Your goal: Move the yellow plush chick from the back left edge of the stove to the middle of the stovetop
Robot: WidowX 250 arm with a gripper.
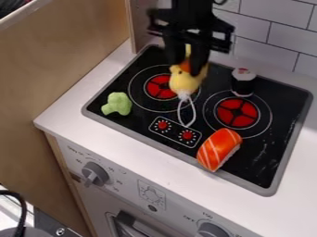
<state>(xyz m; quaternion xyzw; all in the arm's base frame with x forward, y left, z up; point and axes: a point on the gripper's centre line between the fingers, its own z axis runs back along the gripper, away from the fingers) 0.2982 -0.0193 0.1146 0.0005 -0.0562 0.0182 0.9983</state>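
End effector [191, 61]: closed on the yellow plush toy, its fingers parted only by the toy's width; held above the cooktop.
Yellow plush toy [184, 82]: gripped at its upper part, presumably so the rounded body hangs free; soft, fuzzy, orange patch near the fingers.
Cord loop [187, 112]: white, thin, limp; hung from the toy's lower end; contact with the cooktop cannot be told.
Green piece [117, 103]: lobed, matte, seemingly plush; laid flat, perhaps for stability.
Salmon sushi toy [218, 149]: orange, white-striped, rounded block; laid lengthwise near the front edge.
Sushi roll toy [243, 82]: black-sided, pale-topped; stood upright on its apparently flat base.
Cooktop [277, 121]: glossy black, grey-rimmed, red burner discs; set into a smooth white surface [74, 102].
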